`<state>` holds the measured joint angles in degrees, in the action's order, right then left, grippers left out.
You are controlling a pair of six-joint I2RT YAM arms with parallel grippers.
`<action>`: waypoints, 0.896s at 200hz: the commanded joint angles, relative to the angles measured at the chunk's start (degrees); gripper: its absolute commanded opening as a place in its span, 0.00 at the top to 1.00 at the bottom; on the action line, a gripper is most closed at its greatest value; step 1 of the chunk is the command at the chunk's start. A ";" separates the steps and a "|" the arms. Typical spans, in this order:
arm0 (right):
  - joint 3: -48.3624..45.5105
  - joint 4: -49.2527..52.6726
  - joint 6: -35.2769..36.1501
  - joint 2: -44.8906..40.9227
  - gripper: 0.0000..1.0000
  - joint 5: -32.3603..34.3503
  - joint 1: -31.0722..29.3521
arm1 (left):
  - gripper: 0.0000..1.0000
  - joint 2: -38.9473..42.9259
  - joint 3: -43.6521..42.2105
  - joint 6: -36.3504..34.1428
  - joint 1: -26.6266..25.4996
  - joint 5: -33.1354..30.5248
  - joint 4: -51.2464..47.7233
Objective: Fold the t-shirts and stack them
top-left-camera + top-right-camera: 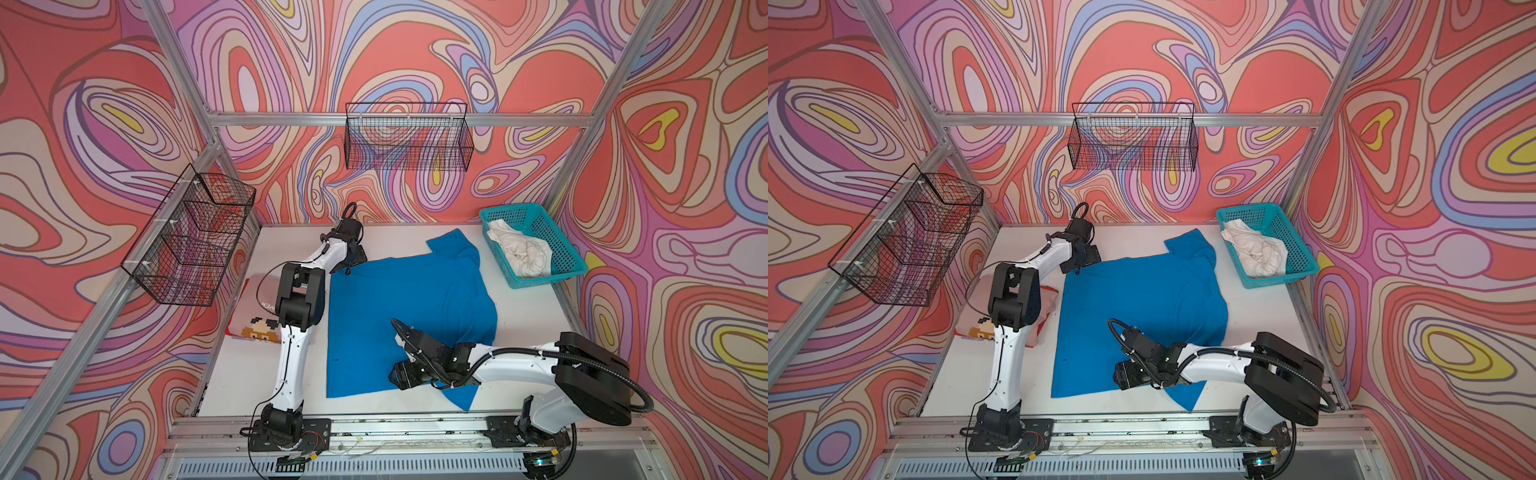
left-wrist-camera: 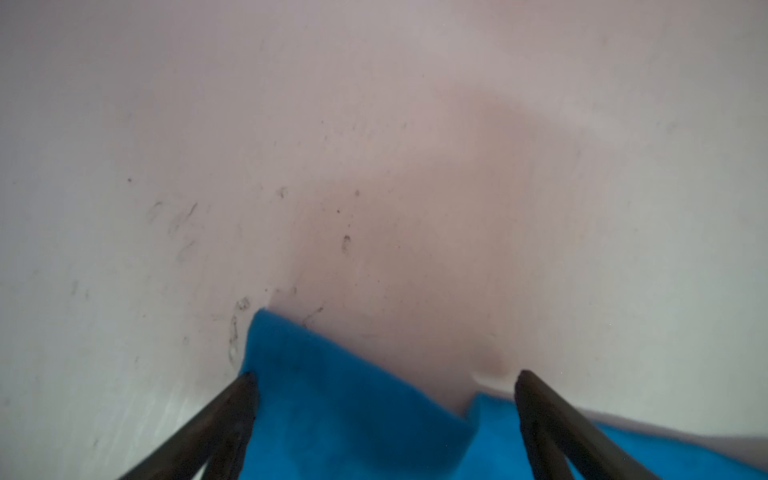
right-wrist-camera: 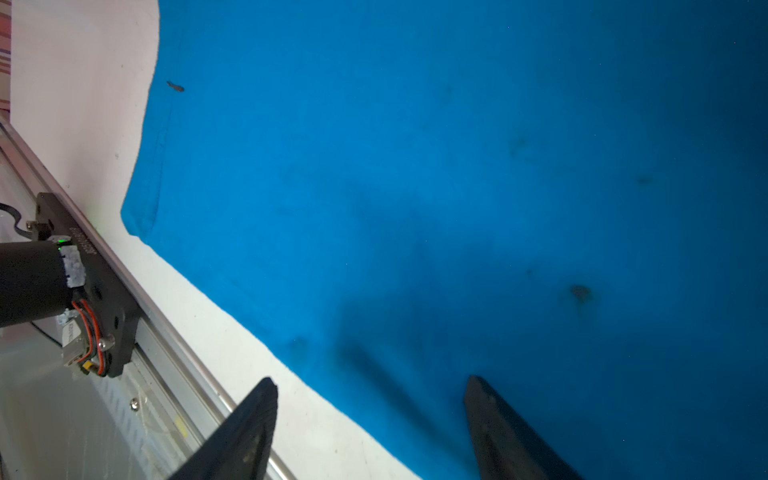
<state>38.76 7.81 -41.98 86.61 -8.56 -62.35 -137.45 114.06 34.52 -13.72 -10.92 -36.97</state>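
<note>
On table (image 1: 528, 328): 3 t-shirts (image 1: 407, 299), 1 basket (image 1: 544, 279)

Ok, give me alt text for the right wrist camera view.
A bright blue t-shirt lies flat on the white table, filling most of the view. The right end effector hangs open over the shirt's edge, beside a metal rail.

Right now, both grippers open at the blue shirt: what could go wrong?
1. The left gripper straddles only the far corner of the blue shirt; closing might catch little cloth and slip.
2. The right gripper has one finger beyond the shirt's near edge; it may miss the hem.
3. The left arm's elbow hangs over the folded pink shirt; a sweep could rumple it.
</note>
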 commanded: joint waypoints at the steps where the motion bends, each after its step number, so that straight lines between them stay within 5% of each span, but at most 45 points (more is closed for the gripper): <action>1: -3.14 7.13 -3.85 -2.24 0.24 -0.96 -0.61 | 0.01 -2.79 5.14 -3.45 0.62 -2.51 -6.48; 35: 0.87 16.90 -6.19 -8.63 0.21 6.87 -0.58 | 0.01 0.48 8.39 -4.75 0.59 -1.80 -8.99; 73: 4.36 36.76 -16.97 -18.24 0.18 21.55 1.39 | 0.00 16.06 -4.58 -1.61 -1.87 2.45 -4.66; 116: 1.44 44.13 -25.24 -23.17 0.19 22.87 2.61 | 0.00 31.97 -25.39 5.73 -8.12 4.48 0.37; 179: -6.74 34.94 -32.75 -23.42 0.19 17.73 3.57 | 0.00 45.17 -49.63 17.77 -14.05 7.49 6.29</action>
<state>34.20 45.76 -68.82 63.37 10.26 -59.24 -96.01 70.39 45.34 -26.87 -4.40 -32.64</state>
